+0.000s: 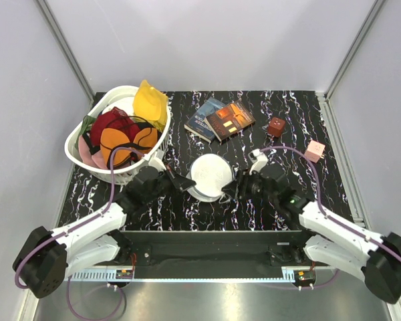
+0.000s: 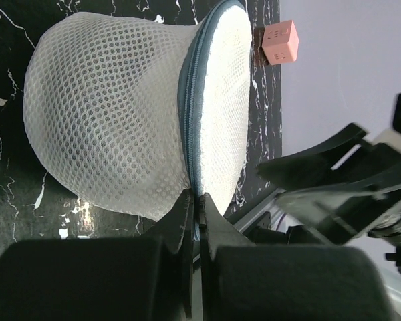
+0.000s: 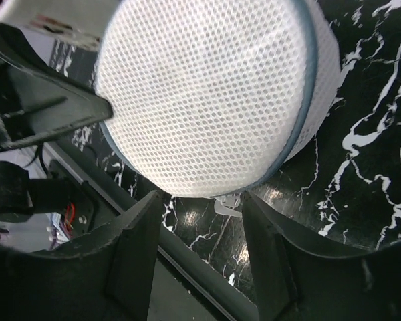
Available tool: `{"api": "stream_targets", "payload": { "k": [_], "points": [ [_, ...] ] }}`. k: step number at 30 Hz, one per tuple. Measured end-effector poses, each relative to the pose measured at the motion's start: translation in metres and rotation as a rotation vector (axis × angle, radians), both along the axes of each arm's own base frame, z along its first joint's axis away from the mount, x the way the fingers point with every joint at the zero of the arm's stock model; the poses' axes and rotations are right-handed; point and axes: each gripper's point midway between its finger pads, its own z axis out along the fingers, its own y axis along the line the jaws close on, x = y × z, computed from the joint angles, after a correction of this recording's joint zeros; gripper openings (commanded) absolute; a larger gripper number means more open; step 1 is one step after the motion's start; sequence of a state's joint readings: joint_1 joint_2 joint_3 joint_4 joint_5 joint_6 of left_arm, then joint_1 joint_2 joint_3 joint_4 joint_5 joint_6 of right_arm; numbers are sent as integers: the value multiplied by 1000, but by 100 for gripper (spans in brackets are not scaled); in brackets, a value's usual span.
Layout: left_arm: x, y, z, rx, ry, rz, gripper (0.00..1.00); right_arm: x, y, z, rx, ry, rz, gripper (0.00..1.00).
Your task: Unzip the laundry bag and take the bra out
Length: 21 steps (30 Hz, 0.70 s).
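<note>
Early in the job, by the look of it. At the middle of the table (image 1: 307, 200) in the top view: the laundry bag (image 1: 209, 175), round and white, lying with a flat end up. Flanked at 9 o'clock by the left gripper (image 1: 186, 182) and at 3 o'clock by the right gripper (image 1: 240, 183).

Left gripper closed tight, tips meeting right on the near end of the grey zip (image 2: 187, 107) in the left wrist view. Apparently pinching the bag's seam or the pull there, though no pull to be made out between the fingers. Right gripper open, jaws spread to either side of the bag's lower rim in the right wrist view, close under it but holding nothing.

Zip shut along all of its visible run: grey band unbroken, no gap in the mesh, no inside showing. So unzipping not yet done, judging from this. At most set up, with one side pinned and the other free to take the pull or brace the bag.

No sign of the bra: no dark straps loose on the table, none hanging from either gripper. Probably inside the bag, hidden by the mesh. Not to be confused with the orange-cupped garment (image 1: 120, 142) in the white basket (image 1: 80, 150) at 10 o'clock from the bag.

Left to do: open the zip round the rim, reach in, draw the bra clear.
</note>
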<state>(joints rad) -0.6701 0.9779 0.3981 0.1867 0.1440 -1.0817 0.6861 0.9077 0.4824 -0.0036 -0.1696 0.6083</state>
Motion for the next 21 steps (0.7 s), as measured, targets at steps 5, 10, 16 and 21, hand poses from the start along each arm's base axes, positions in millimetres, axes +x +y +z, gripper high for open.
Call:
{"api": "stream_targets", "payload": {
  "k": [5,10,16,21],
  "points": [
    [1,2,-1,-4,16,16,0,-15,16,-39,-62,64,68,52],
    [4,7,5,-18,4,34,0,-22,27,-56,-113,63,109,52],
    [4,8,8,-23,-2,36,0,-19,31,-65,-173,35,106,49],
    [3,9,9,-22,-1,38,0,-12,32,-58,-186,-27,95,44]
  ]
}}
